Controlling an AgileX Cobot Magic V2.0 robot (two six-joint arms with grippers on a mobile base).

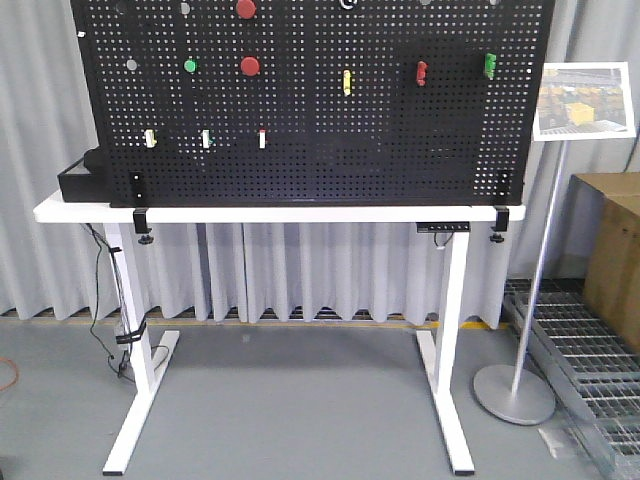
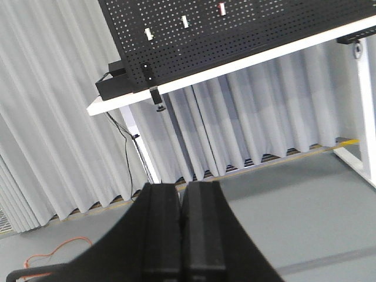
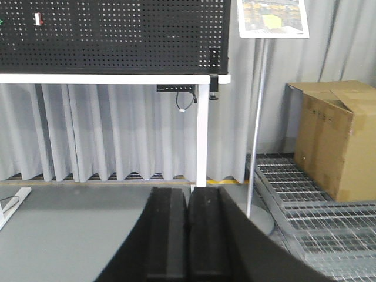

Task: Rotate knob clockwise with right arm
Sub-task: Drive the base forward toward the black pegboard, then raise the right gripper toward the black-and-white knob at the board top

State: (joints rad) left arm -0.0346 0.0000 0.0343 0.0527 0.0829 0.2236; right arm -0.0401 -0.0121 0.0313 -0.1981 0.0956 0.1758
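The black pegboard stands upright on the white table. A shiny silver ring, cut off by the top edge of the front view, looks like the knob; its handle does not show. Neither wrist view shows the knob. My right gripper is shut and empty, low and well back from the table, facing its right leg. My left gripper is shut and empty, also low and far back, facing the table's left end. Neither arm shows in the front view.
The board carries red push buttons, a green button, and yellow, red and green toggles. A sign stand, a cardboard box and floor grating are on the right. A black box sits at the table's left end.
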